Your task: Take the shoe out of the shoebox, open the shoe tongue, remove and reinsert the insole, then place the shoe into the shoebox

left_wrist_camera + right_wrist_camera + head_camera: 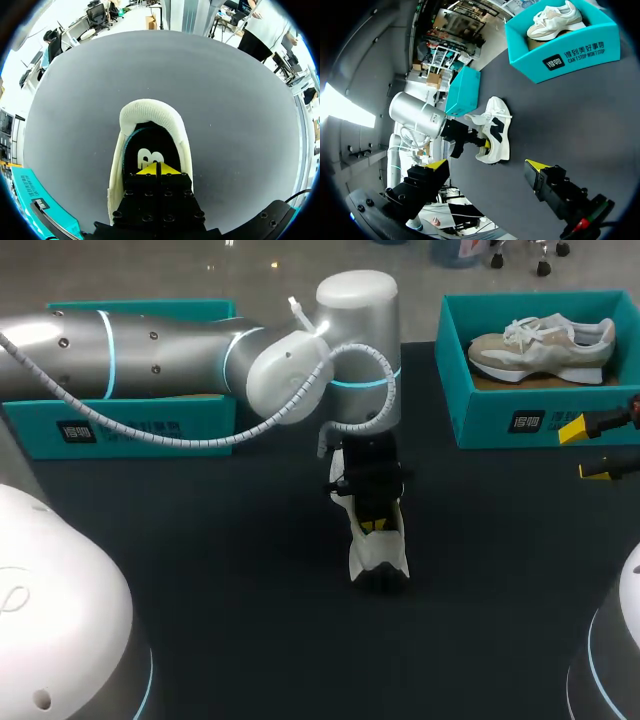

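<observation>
Shoe (378, 545) mid-table, left fingers (149, 170) together inside it. Right fingers (536, 166) apart, by right edge. Shoebox (500, 420) holding second shoe (540, 345) in far-right corner, teal box (130, 430) far-left.

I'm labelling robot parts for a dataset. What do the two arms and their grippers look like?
The left arm is a silver-grey tube with cyan light rings and a white ribbed hose alongside; the right arm shows a white shell, also cyan-ringed. The left gripper and right gripper are black, with yellow wedge tips.

head: high behind, looking down; left wrist: close over shoe (150, 112); right wrist: distant; shared: shoe
</observation>
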`<state>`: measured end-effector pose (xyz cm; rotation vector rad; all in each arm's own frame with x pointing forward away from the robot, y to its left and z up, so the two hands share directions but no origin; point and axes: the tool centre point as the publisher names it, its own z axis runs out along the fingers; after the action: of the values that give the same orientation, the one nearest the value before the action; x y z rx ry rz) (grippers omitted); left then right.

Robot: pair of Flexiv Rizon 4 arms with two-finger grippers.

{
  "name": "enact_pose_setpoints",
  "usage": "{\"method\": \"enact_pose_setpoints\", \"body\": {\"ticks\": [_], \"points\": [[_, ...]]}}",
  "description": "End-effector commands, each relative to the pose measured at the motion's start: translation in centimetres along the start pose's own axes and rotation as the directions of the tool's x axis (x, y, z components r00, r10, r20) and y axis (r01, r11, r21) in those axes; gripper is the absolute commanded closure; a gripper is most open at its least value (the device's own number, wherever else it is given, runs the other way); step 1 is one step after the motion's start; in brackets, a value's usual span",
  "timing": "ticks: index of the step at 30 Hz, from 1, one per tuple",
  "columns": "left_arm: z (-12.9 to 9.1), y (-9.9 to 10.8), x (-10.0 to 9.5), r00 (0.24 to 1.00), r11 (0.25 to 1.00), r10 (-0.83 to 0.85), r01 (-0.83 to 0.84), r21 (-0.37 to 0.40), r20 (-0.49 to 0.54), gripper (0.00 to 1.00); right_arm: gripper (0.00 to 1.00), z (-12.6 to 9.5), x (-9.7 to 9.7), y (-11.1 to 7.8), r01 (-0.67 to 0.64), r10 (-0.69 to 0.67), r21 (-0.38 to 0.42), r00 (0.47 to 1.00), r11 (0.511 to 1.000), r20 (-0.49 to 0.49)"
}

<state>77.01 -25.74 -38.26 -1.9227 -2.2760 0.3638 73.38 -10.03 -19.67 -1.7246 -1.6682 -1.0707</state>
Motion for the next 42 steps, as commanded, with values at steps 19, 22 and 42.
{"method": "enact_pose_setpoints", "body": {"ticks": [19, 22, 42], "points": [[-0.9, -0.4, -2.4, 0.989, 0.996, 0.084, -0.078, -0.052, 0.125, 1.0, 0.0, 0.0, 0.1, -0.1, -0.002, 0.002, -0.001, 1.0, 1.0, 0.004], [-0.4, -0.3, -2.2, 0.993, 0.996, 0.085, -0.082, -0.04, 0.083, 1.0, 0.0, 0.0, 0.1, -0.1, -0.002, 0.002, -0.001, 1.0, 1.0, 0.004], [-0.8, -0.5, -1.8, 0.994, 0.985, 0.105, -0.098, -0.144, 0.042, 1.0, 0.0, 0.0, 0.1, -0.1, -0.002, 0.002, -0.001, 1.0, 1.0, 0.004]]}}
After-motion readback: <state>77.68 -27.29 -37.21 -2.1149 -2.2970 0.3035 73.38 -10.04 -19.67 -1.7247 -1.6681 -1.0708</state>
